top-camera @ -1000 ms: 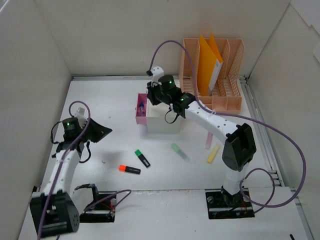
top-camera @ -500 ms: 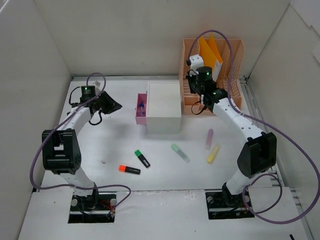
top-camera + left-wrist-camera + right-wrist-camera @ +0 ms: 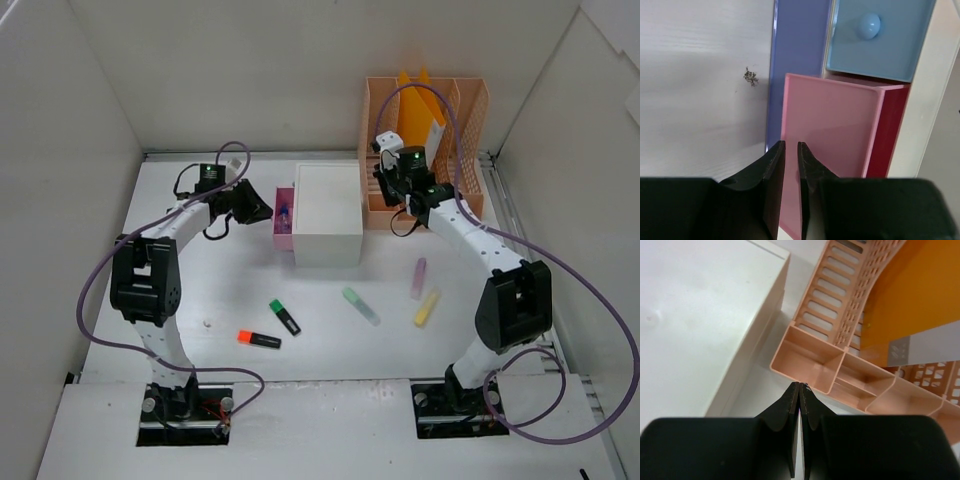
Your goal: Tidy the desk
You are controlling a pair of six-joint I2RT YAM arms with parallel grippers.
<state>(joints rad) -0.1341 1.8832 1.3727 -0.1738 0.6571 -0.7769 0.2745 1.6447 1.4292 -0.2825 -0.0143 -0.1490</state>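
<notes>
Left gripper [image 3: 791,146], fingers a narrow slit apart with nothing between them, hangs at the front face of a pulled-out pink drawer [image 3: 832,130]. The visible drawer front is plain pink, and beside it sits a closed blue drawer [image 3: 890,45] with a round knob. Both belong to the white drawer box [image 3: 328,205] at the back centre of the desk [image 3: 200,290]. Right gripper [image 3: 799,385], fingers pressed together and holding nothing, is poised at the front corner of the peach file organizer [image 3: 810,357], just beside the box. An orange folder [image 3: 920,295] stands upright in one organizer slot. Loose on the open desk in front lie a green highlighter [image 3: 285,317], orange highlighter [image 3: 259,340], pale green highlighter [image 3: 361,306], pink highlighter [image 3: 419,278] and yellow highlighter [image 3: 427,308]. White walls border the desk on the left, back and right.
</notes>
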